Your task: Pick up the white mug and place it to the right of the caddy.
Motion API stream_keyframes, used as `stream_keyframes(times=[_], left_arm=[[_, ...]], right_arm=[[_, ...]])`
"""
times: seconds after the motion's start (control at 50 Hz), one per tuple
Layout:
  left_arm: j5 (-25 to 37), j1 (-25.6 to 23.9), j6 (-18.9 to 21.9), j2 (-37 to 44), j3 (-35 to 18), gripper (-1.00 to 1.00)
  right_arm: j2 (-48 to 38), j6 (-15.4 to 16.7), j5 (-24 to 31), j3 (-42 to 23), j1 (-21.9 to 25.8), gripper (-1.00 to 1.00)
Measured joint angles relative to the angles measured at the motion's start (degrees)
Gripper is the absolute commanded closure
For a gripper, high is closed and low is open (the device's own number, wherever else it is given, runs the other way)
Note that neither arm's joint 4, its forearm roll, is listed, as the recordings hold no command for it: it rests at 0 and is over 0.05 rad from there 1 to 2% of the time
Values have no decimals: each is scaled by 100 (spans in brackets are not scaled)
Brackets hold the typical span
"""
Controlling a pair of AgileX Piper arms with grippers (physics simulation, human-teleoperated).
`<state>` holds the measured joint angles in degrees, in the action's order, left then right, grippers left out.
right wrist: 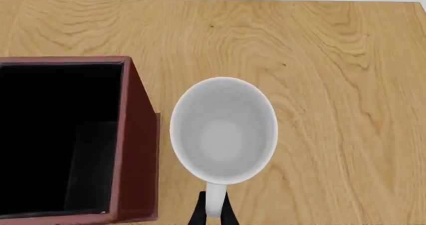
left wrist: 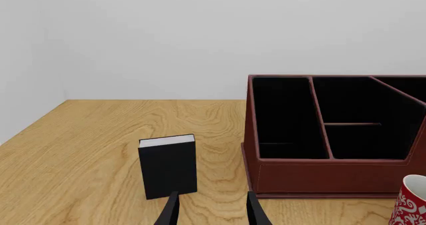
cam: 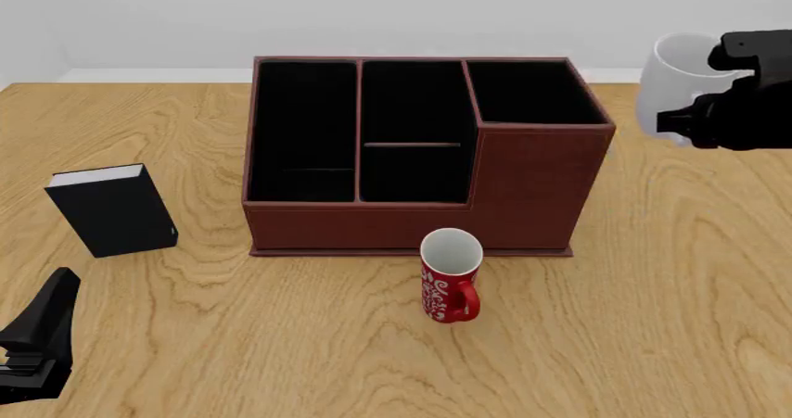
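White mug (cam: pixel 674 84) up in our right hand (right wrist: pixel 213 211), off the counter (cam: pixel 644 307), near the far right corner.

Right wrist view shows our fingers (right wrist: pixel 199 212) clenched on the mug handle, mug mouth up, just beside the caddy (cam: pixel 415 149) wall; front view hides that grip. Our left hand (left wrist: pixel 211 210) hangs released low at the near left edge, facing the black book (cam: pixel 111 209). The red mug (cam: pixel 450 274) stands at the caddy's near side.

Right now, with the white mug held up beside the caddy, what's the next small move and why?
Probably lower it straight down. The right gripper grips the white mug by its handle, upright, already just right of the caddy and apart from its wall, over bare table.
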<state>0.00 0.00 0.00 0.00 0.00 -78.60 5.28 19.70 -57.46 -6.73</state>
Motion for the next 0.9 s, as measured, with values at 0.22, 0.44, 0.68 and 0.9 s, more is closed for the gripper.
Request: stream_keyframes(times=[0.22, 0.44, 0.68, 0.9], left_arm=[[0, 0, 0, 0, 0, -100], [0, 0, 0, 0, 0, -100], [0, 0, 0, 0, 0, -100], [0, 0, 0, 0, 0, -100]], right_arm=[[-52, 51, -200, 287, -41, 100], [-212, 68, -399, 503, -38, 100], [-344, 61, -555, 646, 22, 100], [-407, 21, -690, 772, 110, 100]])
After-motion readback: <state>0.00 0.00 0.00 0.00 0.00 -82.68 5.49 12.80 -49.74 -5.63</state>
